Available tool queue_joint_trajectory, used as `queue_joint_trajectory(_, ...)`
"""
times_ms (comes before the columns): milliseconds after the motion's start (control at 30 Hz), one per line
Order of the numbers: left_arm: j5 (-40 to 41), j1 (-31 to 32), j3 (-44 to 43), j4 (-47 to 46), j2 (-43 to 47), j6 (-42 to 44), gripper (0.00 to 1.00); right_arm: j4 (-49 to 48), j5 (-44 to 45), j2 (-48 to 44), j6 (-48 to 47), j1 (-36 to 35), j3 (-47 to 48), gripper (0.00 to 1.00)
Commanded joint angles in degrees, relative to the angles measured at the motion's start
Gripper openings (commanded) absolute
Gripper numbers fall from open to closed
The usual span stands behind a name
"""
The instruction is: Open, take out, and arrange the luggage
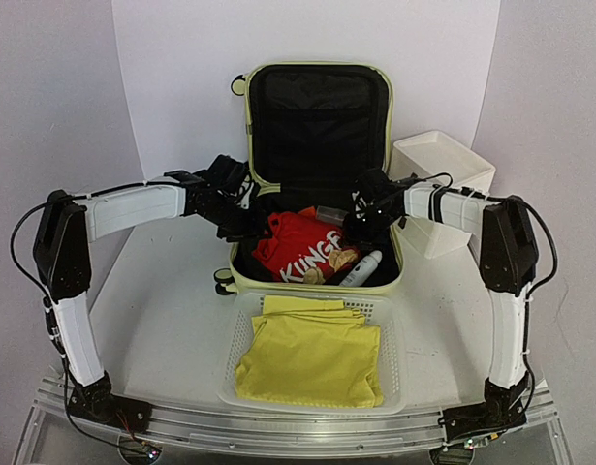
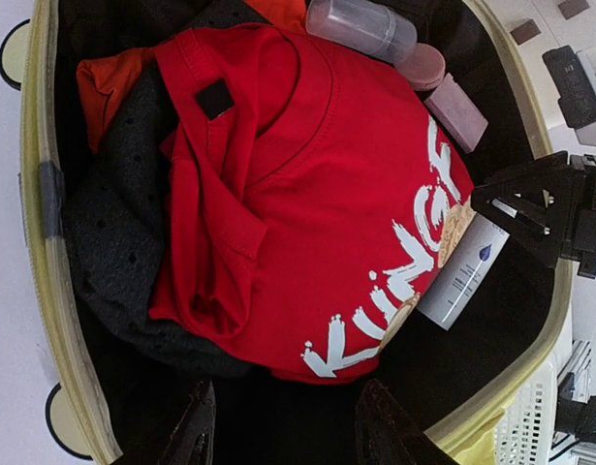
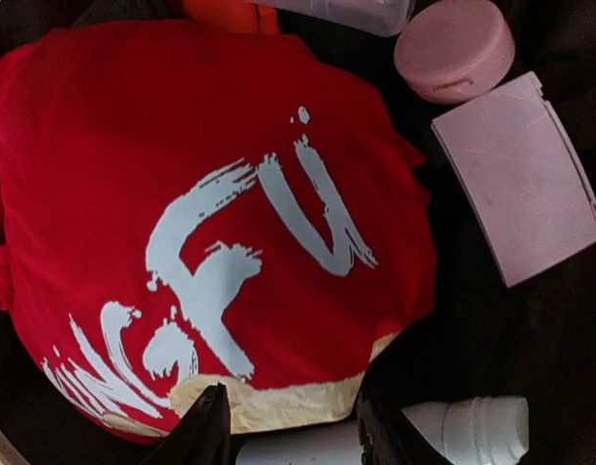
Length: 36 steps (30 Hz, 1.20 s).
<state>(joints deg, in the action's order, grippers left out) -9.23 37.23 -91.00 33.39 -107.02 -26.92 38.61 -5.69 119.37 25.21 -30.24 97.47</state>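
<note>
- Two grippers hang over the luggage point(image 1: 317, 174), which lies open mid-table. Its lid is upright at the back, and it sits just behind the white mesh basket point(image 1: 394, 320).
- L gripper point(image 2: 286, 421): jaws apart, nothing btw them, at the left side of the tub. R gripper point(image 3: 288, 426): also apart & empty, right over the red T-shirt point(image 2: 307, 194) print.
- We judge the shell stiff, smooth & prob. slippery, so a pinch on the curved wall won't bite. The thin rim is the better hold if we need to steady it.
- The wheels point(image 2: 15, 56) at the left side may let it roll when we tug at the contents.
- The shirt looks soft & limp and will sag, so we'd pinch a raised fold near the collar, not the flat print.
- Hard small bits lie beside it: pink round case point(image 3: 454, 48), pink flat box point(image 3: 518, 179), white tube point(image 3: 472, 431). They look light and smooth & may skid on the lining, so we'd grip them across the narrow sides.
</note>
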Motion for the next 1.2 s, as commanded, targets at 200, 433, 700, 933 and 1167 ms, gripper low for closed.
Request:
queue_joint_trajectory(200,-2.2,-0.9,-8.8,2.1,-9.0,2.2,0.53,-2.1,-7.6,7.7,0.7,2.5,7.0,0.57)
queue_joint_trajectory(433,-3.2,-0.9,-9.9,2.6,-9.4,3.9,0.53,-3.5,-12.2,7.0,2.5,2.5,6.2,0.52)
queue_joint_trajectory(700,-1.4,1.7,-8.7,0.2,-5.1,10.7,0.53,-4.6,-11.4,3.1,6.1,2.8,4.9,0.49)
queue_joint_trajectory(933,-0.4,3.8,-8.7,-1.6,-5.1,12.4,0.53,-4.6,-7.0,-0.7,11.8,3.6,0.3,0.77)
queue_joint_trajectory(1167,-0.9,4.3,-7.6,-2.5,-4.3,13.1,0.53,-9.9,-9.0,-1.8,23.9,3.5,-5.9,0.77)
